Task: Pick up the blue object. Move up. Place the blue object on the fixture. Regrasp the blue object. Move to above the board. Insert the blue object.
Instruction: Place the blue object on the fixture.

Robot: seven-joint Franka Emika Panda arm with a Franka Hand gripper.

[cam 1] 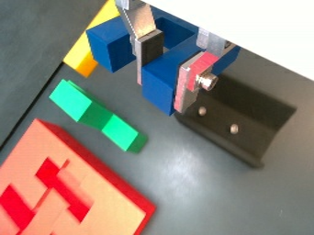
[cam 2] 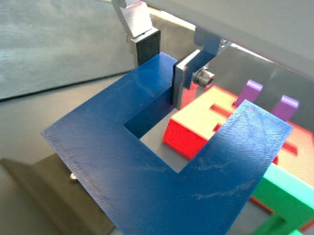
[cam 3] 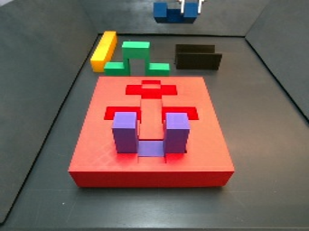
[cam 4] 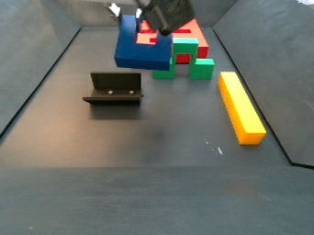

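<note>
My gripper (cam 1: 172, 66) is shut on the blue object (cam 1: 117, 46), a dark blue U-shaped block, with one flat finger on each side of one arm of the U. A side view shows the blue object (cam 4: 138, 50) hanging in the air under the gripper (cam 4: 166, 14), off the floor. The black fixture (cam 4: 113, 89) stands on the floor in front of it and slightly left, and it shows beside the block in a wrist view (cam 1: 240, 115). The red board (cam 3: 205, 149) lies flat, apart from the blue object (cam 3: 178, 11), which is high at the far end.
A purple U-shaped block (cam 3: 125, 131) sits in a recess of the board. A green block (cam 3: 135, 56) and a yellow bar (cam 3: 104, 50) lie on the floor between the board and the far wall. Dark walls enclose the floor.
</note>
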